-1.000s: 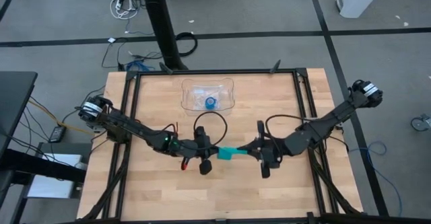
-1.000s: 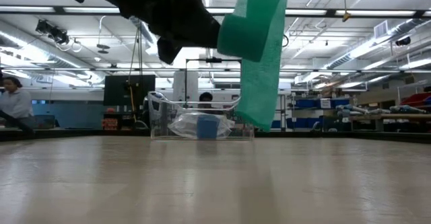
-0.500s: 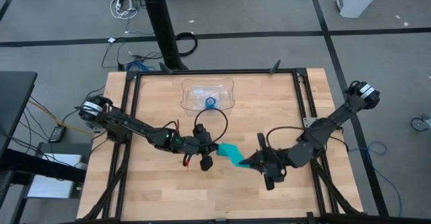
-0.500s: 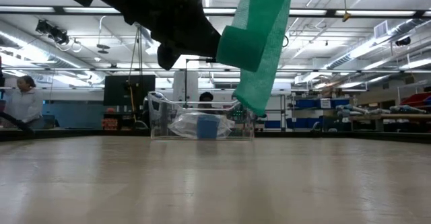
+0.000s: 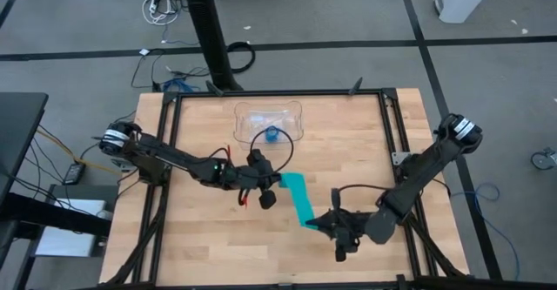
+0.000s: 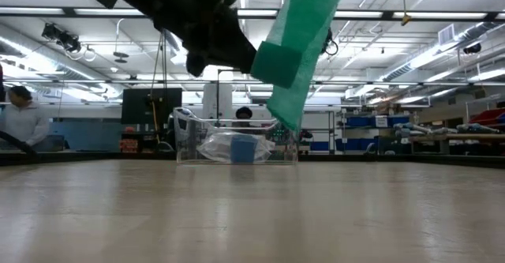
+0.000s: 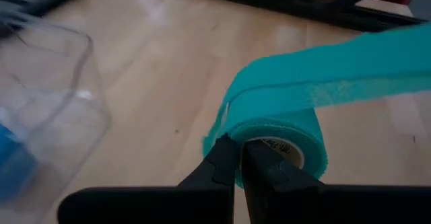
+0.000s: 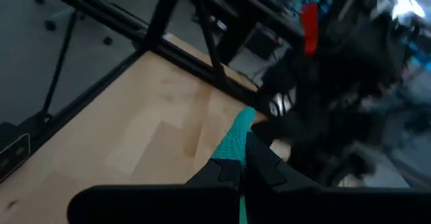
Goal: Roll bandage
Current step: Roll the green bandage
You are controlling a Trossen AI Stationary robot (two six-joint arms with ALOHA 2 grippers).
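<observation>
So, table (image 5: 348, 151) first: bare wood over most of the top, black frame rails down both sides and along the far edge. Open room is widest at 12 to 3 o'clock from table centre, and along the near edge at 6 to 7 o'clock. In the low view the whole near surface is free; both arms work above it.

Clear plastic tray (image 5: 248, 116) sits at 12 o'clock near the far edge, well apart from both grippers. Inside it, a small blue roll (image 5: 271, 134) against the near wall.

The bandage (image 5: 298, 200) is held off the table, stretched between my two grippers: a teal strip running from just left of centre toward 5 o'clock. The rolled part is at the left end.

My left gripper (image 7: 241, 155) is just left of table centre, fingers closed on the roll's edge, one finger into the core.

My right gripper (image 8: 240, 162) is at 5 o'clock near the front edge, fingers pinched shut on the strip's free end.
</observation>
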